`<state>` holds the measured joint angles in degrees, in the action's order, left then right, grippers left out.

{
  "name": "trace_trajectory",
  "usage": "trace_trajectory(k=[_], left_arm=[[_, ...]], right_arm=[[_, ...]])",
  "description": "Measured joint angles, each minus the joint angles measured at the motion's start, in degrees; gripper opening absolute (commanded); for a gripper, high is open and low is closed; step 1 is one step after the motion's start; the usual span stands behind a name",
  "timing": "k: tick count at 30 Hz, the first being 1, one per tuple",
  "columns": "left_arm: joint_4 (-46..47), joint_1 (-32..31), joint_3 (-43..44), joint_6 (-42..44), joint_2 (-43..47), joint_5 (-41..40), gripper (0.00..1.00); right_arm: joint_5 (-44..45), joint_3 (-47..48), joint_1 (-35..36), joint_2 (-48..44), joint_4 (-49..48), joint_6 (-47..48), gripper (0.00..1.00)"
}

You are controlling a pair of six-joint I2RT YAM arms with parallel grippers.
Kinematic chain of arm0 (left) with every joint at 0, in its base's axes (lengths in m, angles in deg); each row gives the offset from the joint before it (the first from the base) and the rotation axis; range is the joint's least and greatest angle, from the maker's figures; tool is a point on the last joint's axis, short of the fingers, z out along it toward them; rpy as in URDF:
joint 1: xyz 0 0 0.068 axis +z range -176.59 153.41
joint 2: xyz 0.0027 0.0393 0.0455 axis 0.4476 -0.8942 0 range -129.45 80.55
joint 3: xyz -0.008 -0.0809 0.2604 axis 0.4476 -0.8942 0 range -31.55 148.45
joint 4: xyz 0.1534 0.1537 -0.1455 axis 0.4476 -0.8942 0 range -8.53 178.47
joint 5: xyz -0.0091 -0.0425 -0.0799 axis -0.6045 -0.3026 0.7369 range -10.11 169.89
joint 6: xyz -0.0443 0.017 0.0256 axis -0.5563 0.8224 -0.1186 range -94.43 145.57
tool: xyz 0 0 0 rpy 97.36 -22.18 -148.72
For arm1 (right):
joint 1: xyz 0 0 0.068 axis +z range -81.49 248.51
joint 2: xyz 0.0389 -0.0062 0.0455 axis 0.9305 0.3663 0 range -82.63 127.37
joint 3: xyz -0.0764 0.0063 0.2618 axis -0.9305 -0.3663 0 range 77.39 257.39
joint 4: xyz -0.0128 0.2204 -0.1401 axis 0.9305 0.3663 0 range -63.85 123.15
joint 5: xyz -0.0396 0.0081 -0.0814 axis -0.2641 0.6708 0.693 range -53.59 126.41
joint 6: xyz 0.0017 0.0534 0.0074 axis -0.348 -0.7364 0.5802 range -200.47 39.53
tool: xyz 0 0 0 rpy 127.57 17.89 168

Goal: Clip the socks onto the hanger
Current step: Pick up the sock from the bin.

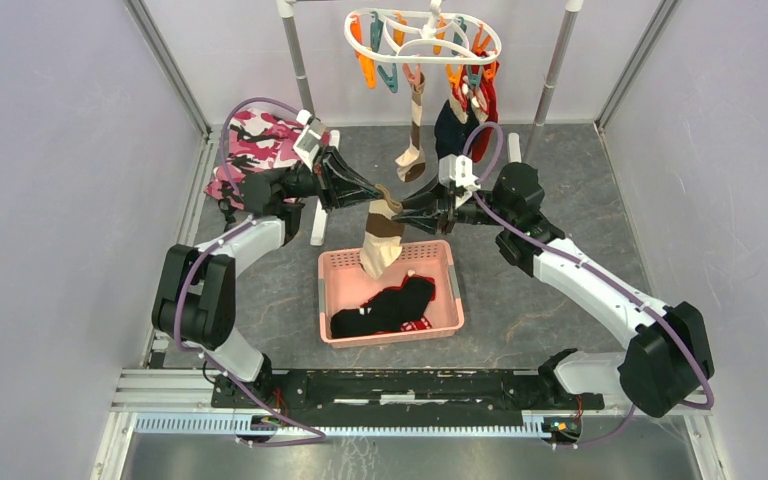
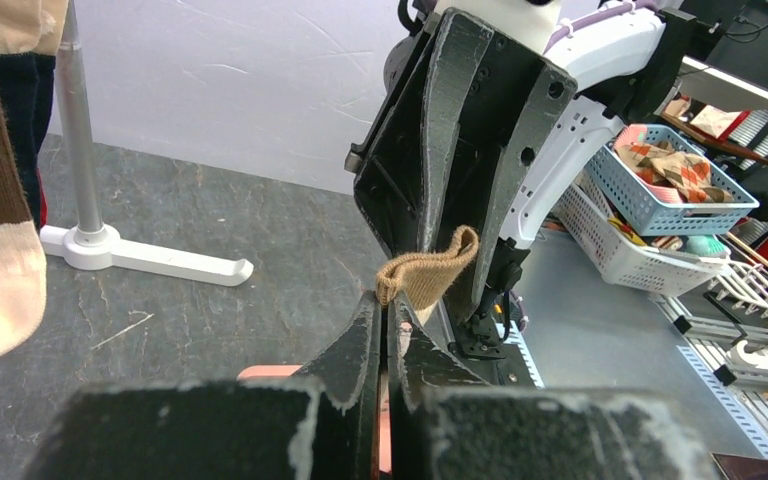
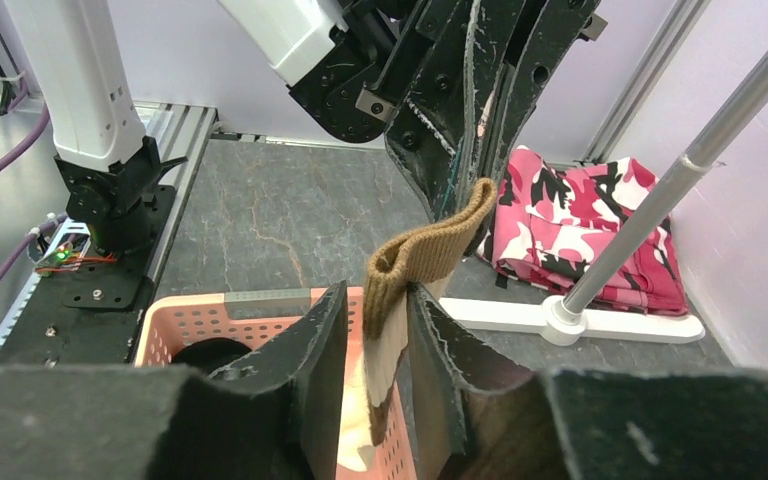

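A tan, brown and cream striped sock (image 1: 382, 235) hangs cuff-up over the pink basket (image 1: 324, 300), where black socks (image 1: 385, 305) lie. The white oval hanger (image 1: 422, 30) holds a beige sock (image 1: 413, 130), a navy sock (image 1: 450, 128) and a red sock (image 1: 486, 100).

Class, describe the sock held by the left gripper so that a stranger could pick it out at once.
Find the pink basket mid-table. Over the middle of its far edge hangs the banded sock, cream and brown with a tan cuff. Unlike the black socks lying in the basket and those clipped to the hanger, it is pinched by the left gripper, with the right gripper open around it.
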<state>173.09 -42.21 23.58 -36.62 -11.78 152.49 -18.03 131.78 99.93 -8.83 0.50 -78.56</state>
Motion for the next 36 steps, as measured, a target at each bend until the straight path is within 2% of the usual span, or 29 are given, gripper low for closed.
trace_trajectory(k=[4, 10, 12, 15, 22, 29, 32, 36], left_arm=[[0.0, 0.0, 0.6, -0.6, 0.0, 0.0, 0.02], [0.0, -0.3, 0.6, -0.8, 0.0, 0.1, 0.02], [0.0, -0.4, 0.6, -0.8, 0.0, 0.1, 0.04], [0.0, -0.6, 0.9, -1.6, -0.1, 0.1, 0.13], [0.6, -2.3, 1.6, -3.6, -1.6, -0.7, 0.46], [0.8, -2.8, 1.6, -5.3, -3.7, -3.8, 0.51], [0.9, -0.3, 1.6, -5.9, -3.6, -6.8, 0.53], [0.3, 5.2, 0.6, -5.8, -2.1, -11.6, 0.65]], right_arm=[[-0.2, 0.0, 0.2, 0.1, 0.0, 0.5, 0.31], [-1.3, 0.0, 0.6, 0.8, -0.5, 0.3, 0.06], [-2.3, 0.0, 0.7, 1.4, -1.7, -0.5, 0.0], [-3.8, -0.1, 1.0, 2.2, -4.7, -2.9, 0.0], [-6.1, -1.6, 1.9, 3.9, -13.3, -9.8, 0.0], [-6.1, -1.9, 1.8, 3.8, -14.0, -10.7, 0.0], [-5.0, -2.0, 1.5, 2.7, -11.9, -9.0, 0.0], [-2.3, -2.6, 0.4, 0.3, -9.5, -6.5, 0.0]])
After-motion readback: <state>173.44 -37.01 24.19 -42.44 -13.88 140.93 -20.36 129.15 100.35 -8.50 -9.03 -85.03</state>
